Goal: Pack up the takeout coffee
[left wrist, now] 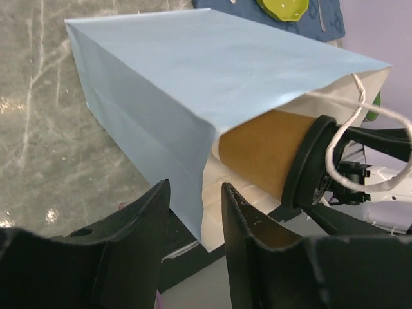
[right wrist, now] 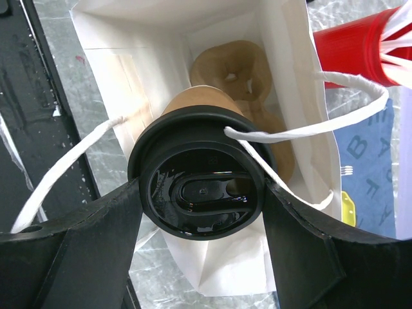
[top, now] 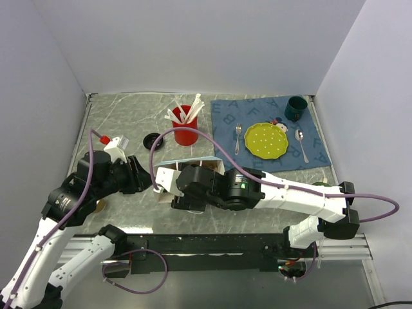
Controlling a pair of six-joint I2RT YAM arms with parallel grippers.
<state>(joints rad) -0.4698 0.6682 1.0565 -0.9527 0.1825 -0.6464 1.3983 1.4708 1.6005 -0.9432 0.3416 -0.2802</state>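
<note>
The takeout coffee (right wrist: 193, 109), a brown paper cup with a black lid (right wrist: 203, 193), is held lid-up, partly inside the mouth of a paper bag (right wrist: 283, 77). The bag is light blue outside (left wrist: 193, 71) and white inside, and stands upright. My right gripper (right wrist: 199, 199) is shut on the lid's rim. The cup also shows in the left wrist view (left wrist: 261, 151). My left gripper (left wrist: 196, 188) is at the bag's mouth with its jaws a little apart; the bag's edge lies in the gap. A brown pastry (right wrist: 235, 67) sits deep in the bag.
A red cup of white utensils (top: 185, 125) and a loose black lid (top: 153, 140) stand behind the bag. A blue placemat (top: 257, 112) at the back right holds a green plate (top: 266, 140), fork (top: 237, 138), spoon (top: 301, 143) and dark mug (top: 295, 108).
</note>
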